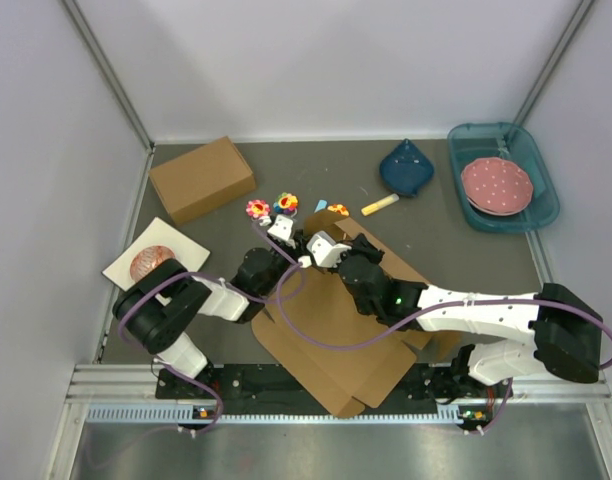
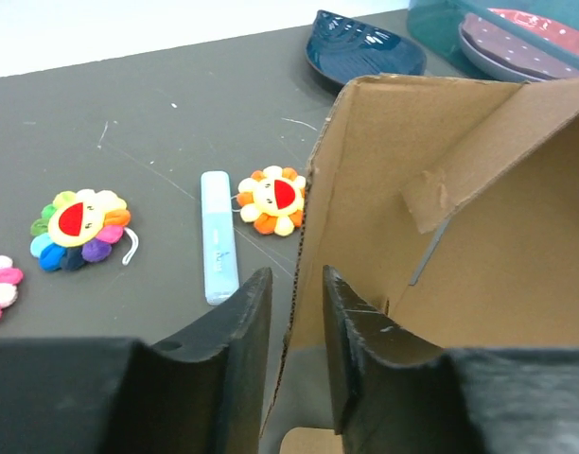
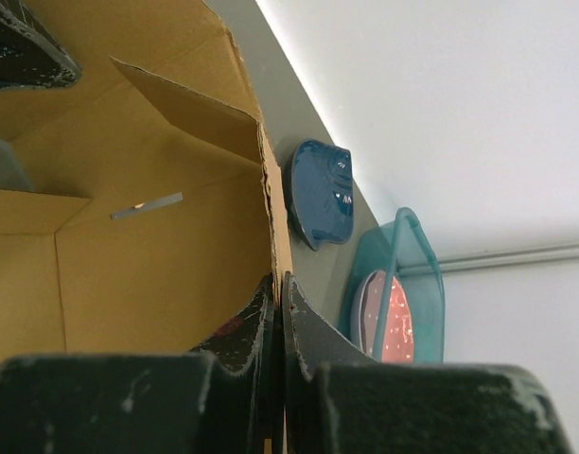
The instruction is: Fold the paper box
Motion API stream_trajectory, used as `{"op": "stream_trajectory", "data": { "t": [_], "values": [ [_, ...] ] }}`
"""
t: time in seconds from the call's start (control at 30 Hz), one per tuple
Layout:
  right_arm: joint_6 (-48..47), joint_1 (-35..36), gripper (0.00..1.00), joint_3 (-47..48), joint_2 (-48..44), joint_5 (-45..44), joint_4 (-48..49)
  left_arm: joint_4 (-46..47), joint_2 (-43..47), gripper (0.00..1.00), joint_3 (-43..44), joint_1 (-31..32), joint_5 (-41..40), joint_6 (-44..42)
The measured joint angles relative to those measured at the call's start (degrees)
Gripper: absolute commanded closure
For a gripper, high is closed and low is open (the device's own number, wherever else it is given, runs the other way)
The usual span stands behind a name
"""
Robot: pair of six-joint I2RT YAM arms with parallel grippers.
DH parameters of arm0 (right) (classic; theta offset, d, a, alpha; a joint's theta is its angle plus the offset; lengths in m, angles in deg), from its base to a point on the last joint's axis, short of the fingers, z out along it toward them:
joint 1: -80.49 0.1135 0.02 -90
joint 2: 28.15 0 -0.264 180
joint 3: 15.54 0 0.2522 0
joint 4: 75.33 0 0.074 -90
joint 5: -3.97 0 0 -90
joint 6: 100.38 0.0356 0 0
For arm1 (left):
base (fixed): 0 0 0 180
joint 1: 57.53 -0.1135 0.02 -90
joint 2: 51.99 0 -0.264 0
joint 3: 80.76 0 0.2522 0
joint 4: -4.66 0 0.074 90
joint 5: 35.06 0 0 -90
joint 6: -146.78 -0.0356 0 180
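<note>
The paper box (image 1: 336,335) is brown cardboard lying in the middle of the table, its far walls standing up and its near flaps flat. In the left wrist view my left gripper (image 2: 297,274) straddles the edge of a raised side wall (image 2: 441,236); its jaws are open, with a gap on each side of the cardboard. The same gripper (image 1: 291,240) shows from above at the box's far left corner. My right gripper (image 3: 278,279) is shut on the edge of another raised wall (image 3: 157,255), and it sits just right of the left one (image 1: 324,248).
A deeper brown box (image 1: 202,178) stands at the back left. Flower plushes (image 1: 258,209) (image 1: 286,203) (image 2: 273,199) and a pale blue tube (image 2: 218,236) lie just beyond the paper box. A dark blue dish (image 1: 406,168) and a teal bin (image 1: 546,190) with pink plates are at the back right.
</note>
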Motion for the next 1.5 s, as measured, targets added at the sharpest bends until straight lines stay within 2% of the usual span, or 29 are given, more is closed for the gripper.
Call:
{"op": "stream_trajectory", "data": {
  "t": [0.3, 0.73, 0.9, 1.2, 1.5],
  "values": [
    [0.0, 0.0, 1.00, 0.0, 0.0, 0.0, 0.0, -0.2, 2.1, 1.00, -0.9, 0.0, 3.5, 0.4],
    [0.0, 0.0, 1.00, 0.2, 0.9, -1.1, 0.3, -8.1, 8.7, 1.00, -1.8, 0.8, 4.9, 2.0],
    [0.3, 0.0, 1.00, 0.2, 0.9, -2.0, -0.1, -10.2, 10.3, 1.00, -2.0, 3.6, 2.6, 2.1],
    [-0.1, 0.4, 1.00, 0.2, 0.9, -2.7, -0.9, -3.1, 9.9, 1.00, -6.1, 11.0, -3.3, 5.0],
    [-0.1, 0.5, 1.00, 0.1, 0.9, -3.3, -1.5, 7.5, 2.7, 0.98, -6.7, 15.7, -7.5, 9.8]
  ]
}}
